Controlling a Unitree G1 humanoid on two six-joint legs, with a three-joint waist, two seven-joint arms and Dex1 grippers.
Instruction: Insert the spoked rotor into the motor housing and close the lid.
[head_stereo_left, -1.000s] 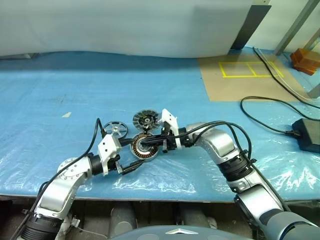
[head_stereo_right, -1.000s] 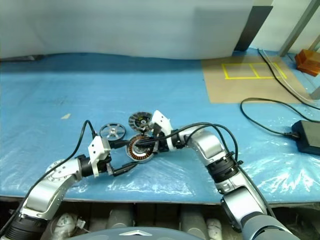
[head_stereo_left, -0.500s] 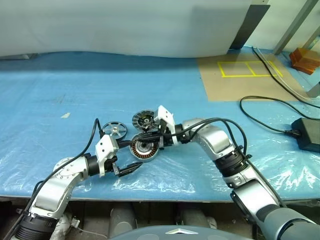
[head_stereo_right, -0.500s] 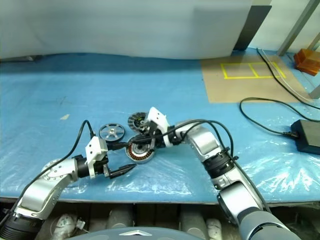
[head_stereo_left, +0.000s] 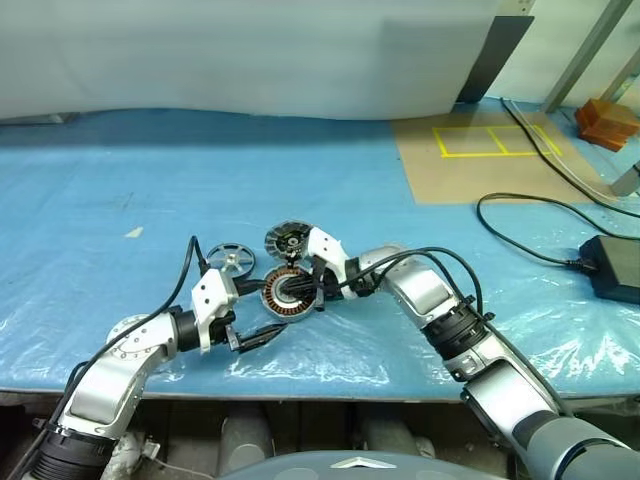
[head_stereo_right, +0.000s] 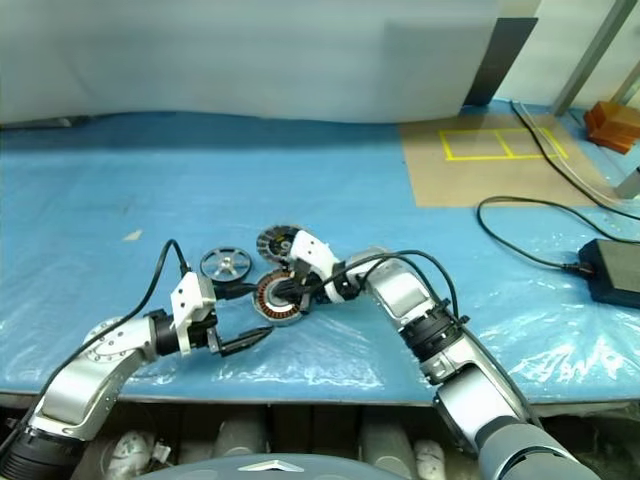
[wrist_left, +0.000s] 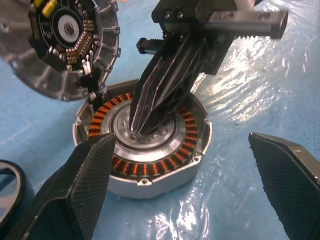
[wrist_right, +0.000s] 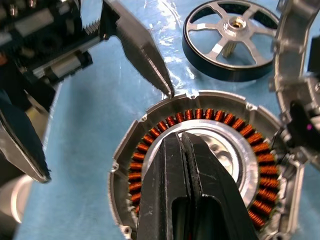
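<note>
Compared with a second ago, we're seeing the right hand (head_stereo_left: 300, 292) dipping lower over the motor housing (head_stereo_left: 288, 295), that round silver-rimmed puck with the ring of copper-orange windings. Its two black fingers are pressed together with nothing between them, tips resting at the shiny metal centre. The housing itself isn't shifting on the surface (head_stereo_left: 150, 180), a table under crinkly blue plastic sheeting. The left hand (head_stereo_left: 262, 336) is hanging in about the same spot as before, just in front of the housing, fingers spread wide apart and holding nothing.

The spoked rotor (head_stereo_left: 230, 259), the small flat wheel with dark rim and silver spokes, is lying flat on the sheeting just left of the housing, and the lid (head_stereo_left: 290, 240), the ribbed grey metal disc with a dark centre, is sitting right behind the housing.

The left wrist view is giving us what the head views aren't: the lid (wrist_left: 65, 45) is tilted up with thin wires running down to the housing's edge. The right wrist view is showing the rotor's (wrist_right: 230, 40) six spokes and hub clearly.
</note>
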